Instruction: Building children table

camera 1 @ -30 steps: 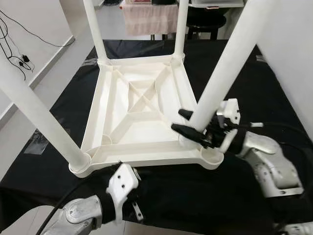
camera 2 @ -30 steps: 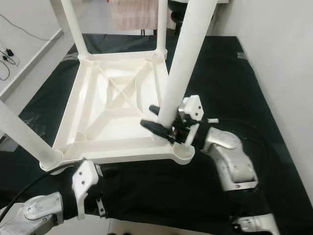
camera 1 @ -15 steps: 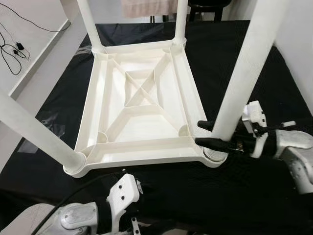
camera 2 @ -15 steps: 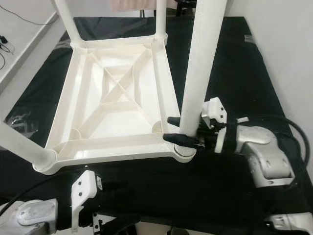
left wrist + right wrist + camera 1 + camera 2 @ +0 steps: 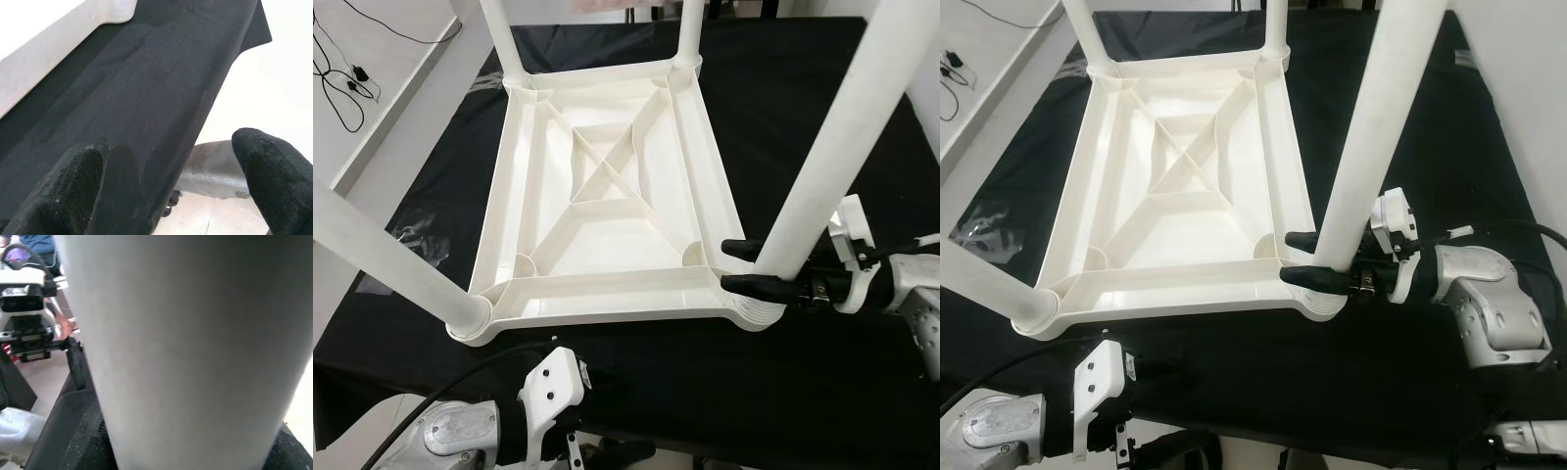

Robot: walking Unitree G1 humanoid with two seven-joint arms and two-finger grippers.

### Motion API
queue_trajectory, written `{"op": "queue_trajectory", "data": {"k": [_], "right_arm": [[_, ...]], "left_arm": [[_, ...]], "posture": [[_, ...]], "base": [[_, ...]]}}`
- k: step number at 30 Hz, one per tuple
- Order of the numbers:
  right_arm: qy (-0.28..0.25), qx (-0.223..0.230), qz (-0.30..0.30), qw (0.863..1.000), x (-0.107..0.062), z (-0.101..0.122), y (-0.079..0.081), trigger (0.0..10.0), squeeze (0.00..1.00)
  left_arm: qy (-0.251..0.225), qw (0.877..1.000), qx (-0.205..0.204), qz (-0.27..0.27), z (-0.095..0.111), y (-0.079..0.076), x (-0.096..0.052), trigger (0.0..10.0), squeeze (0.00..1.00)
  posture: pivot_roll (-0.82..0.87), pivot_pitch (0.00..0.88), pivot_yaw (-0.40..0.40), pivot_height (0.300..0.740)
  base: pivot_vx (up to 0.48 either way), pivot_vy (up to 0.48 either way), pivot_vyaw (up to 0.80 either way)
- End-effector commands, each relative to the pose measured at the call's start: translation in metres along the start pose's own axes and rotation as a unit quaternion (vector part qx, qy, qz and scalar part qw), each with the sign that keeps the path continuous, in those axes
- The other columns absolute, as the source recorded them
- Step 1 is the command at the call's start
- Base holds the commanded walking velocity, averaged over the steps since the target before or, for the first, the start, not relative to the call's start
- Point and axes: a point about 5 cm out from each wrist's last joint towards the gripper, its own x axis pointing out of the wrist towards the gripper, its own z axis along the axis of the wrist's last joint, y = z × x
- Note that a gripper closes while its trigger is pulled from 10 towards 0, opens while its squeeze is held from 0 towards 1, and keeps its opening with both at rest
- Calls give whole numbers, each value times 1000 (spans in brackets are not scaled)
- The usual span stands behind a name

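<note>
The white table top point(image 5: 607, 196) lies upside down on the black-draped surface point(image 5: 842, 88), with legs standing at all four corners. The near right leg point(image 5: 827, 166) now stands with its foot over the corner socket point(image 5: 759, 311), where a second ago it leaned inward with its foot short of that corner. I judge it is seating, so the last joint is nearly made. The right gripper point(image 5: 744, 266) stays closed around the base of this leg, one finger on each side, and has swung outward with it. The left gripper point(image 5: 171, 171) hovers above the near edge of the surface, fingers spread and empty. The camera has also tipped further down since the earlier pictures.
</note>
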Motion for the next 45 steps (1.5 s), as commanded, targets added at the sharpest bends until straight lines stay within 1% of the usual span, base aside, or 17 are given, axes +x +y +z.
{"op": "queue_trajectory", "data": {"k": [1,13,16,17,24,26,29,32,34,36,38,39,41,42,43,44,45], "right_arm": [[37,35,37,998,9,-21,11,10000,0],[38,-14,75,996,21,-15,-6,10000,0],[36,-21,97,994,27,-16,-4,10000,0],[39,-31,114,992,33,-18,-2,10000,0],[41,-47,132,989,41,-20,0,10000,0],[41,-52,137,988,42,-22,1,10000,0],[34,-53,170,983,47,-31,25,10000,0],[25,-53,170,984,50,-32,30,10000,0],[13,-54,159,986,54,-31,35,10000,0],[8,-75,114,991,69,-30,46,10000,0],[8,-83,96,992,74,-29,50,10000,0],[10,-82,80,993,79,-29,55,10000,0],[10,-82,80,993,79,-29,55,10000,0],[8,-68,39,997,87,-29,57,10000,0],[8,-68,39,997,87,-29,57,10000,0],[9,-64,-24,998,95,-28,55,10000,0],[9,-56,-102,993,104,-27,50,10000,0]], "left_arm": [[9,1000,1,-11,-1,-5,-3,10000,0],[16,1000,6,-10,-2,-6,-8,10000,0],[20,1000,7,-10,-3,-6,-10,10000,0],[26,1000,7,-11,-4,-5,-13,10000,0],[35,999,7,-12,-6,-5,-17,10000,0],[39,999,8,-13,-6,-6,-18,10000,0],[45,999,8,-14,-8,-7,-20,10000,0],[46,999,9,-15,-8,-7,-21,10000,0],[47,999,9,-16,-8,-7,-21,10000,0],[48,999,9,-19,-9,-7,-19,10000,0],[48,999,10,-20,-9,-7,-19,10000,0],[48,999,10,-21,-10,-7,-19,10000,0],[48,999,10,-21,-10,-7,-19,10000,0],[46,999,10,-21,-10,-7,-17,10000,0],[46,999,10,-21,-10,-7,-17,10000,0],[45,999,10,-21,-10,-6,-16,10000,0],[43,999,11,-21,-10,-5,-15,10000,0]], "posture": [[-40,356,92,740],[-10,364,94,740],[5,366,105,740],[18,365,117,740],[29,361,123,740],[31,360,126,740],[25,350,130,740],[24,349,130,740],[21,346,129,740],[4,337,126,740],[4,337,126,740],[-2,333,119,740],[-2,333,119,740],[-16,329,109,740],[-16,329,109,740],[-21,326,105,740],[-30,325,96,740]], "base": [[0,0,0],[0,0,0],[0,0,0],[0,0,0],[0,0,0],[0,0,0],[0,0,0],[0,0,0],[0,0,0],[0,0,0],[0,0,0],[0,0,0],[0,0,0],[0,0,0],[0,0,0],[0,0,0],[0,0,0]]}}
